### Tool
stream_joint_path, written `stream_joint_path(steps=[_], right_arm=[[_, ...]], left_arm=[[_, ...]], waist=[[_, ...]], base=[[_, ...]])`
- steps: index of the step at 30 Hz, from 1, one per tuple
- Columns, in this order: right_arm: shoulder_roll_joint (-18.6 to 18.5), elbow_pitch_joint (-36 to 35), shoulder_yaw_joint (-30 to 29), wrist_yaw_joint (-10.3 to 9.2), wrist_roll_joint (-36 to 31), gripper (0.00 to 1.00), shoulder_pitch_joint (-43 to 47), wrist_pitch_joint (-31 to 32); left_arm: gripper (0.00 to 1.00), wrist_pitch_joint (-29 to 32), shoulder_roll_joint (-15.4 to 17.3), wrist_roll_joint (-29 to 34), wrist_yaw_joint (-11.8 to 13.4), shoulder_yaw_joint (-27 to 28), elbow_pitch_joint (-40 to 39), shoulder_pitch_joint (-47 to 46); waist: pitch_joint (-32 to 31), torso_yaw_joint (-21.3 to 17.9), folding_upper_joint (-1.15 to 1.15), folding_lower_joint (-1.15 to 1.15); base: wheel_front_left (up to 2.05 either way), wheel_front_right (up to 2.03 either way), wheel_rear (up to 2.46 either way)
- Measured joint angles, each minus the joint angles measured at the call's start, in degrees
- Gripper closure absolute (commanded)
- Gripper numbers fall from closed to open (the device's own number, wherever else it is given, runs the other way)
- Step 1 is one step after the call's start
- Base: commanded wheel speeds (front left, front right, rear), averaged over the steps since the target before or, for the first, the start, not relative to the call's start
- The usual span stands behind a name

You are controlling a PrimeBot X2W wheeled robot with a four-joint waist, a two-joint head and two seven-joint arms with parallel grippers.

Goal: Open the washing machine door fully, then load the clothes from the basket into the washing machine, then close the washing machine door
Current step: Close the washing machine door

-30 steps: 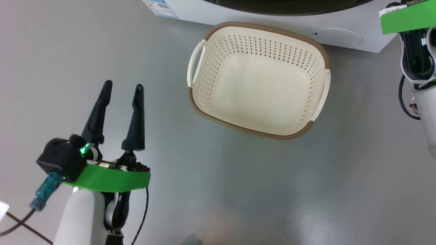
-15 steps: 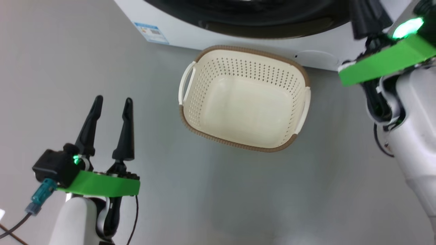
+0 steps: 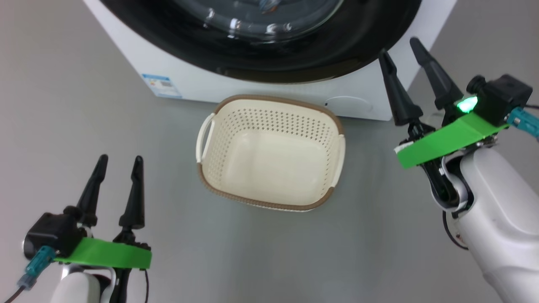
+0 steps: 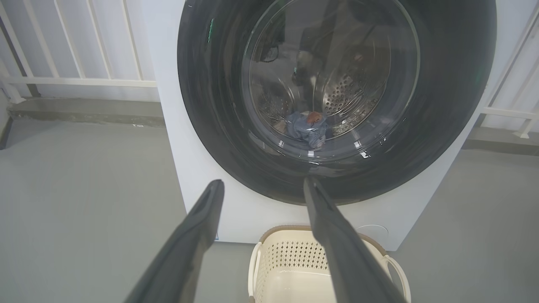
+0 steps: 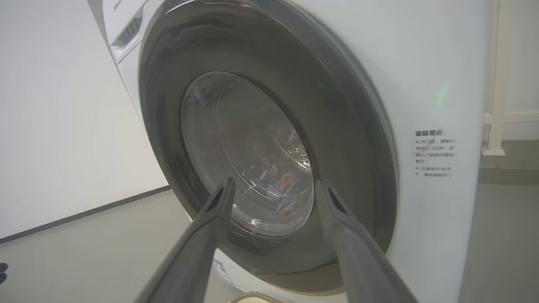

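Note:
The washing machine [image 3: 269, 90] stands at the top with its door [image 3: 358, 46] closed flat against the front. Through the glass, light-blue clothes [image 4: 306, 126] with an orange spot lie low in the steel drum, also seen as clothes [image 5: 283, 191] from the right. The cream basket [image 3: 269, 166] sits on the floor in front of the machine with nothing in it. My right gripper [image 3: 400, 46] is open, raised by the door's lower right rim and holding nothing. My left gripper [image 3: 120, 162] is open, low at the left, apart from the basket [image 4: 290, 269].
Grey floor [image 3: 252, 252] lies all around the basket. A blue label [image 3: 162, 85] is stuck on the machine's lower front. White railings [image 4: 76, 46] and a low kerb run behind the machine, and a white wall [image 5: 54, 105] stands to one side.
The head view has tilted up, bringing the door glass into sight. My right gripper has come into view by the machine's lower right, fingers apart. The left arm keeps its pose.

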Motion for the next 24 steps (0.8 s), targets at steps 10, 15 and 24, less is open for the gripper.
stream_joint_path(steps=[10,15,24], right_arm=[[0.47,-0.05,-2.89,0.00,0.15,0.00,7.93,0.01],[0.53,0.00,-3.36,0.00,0.33,0.00,10.81,0.01],[1.12,0.08,-5.00,0.00,0.33,0.00,16.18,0.01]], left_arm=[[0.00,0.00,2.34,0.00,0.00,1.33,0.15,2.88],[0.00,0.00,3.07,0.01,0.00,2.42,0.23,4.49],[0.00,0.00,3.98,0.01,0.00,4.47,0.64,8.63]], waist=[[-4.31,-5.22,0.00,0.00],[-6.22,-7.73,0.00,0.00],[-10.34,-11.55,0.00,0.00]], base=[[0.00,0.00,0.00],[0.00,0.00,0.00],[0.00,0.00,0.00]])
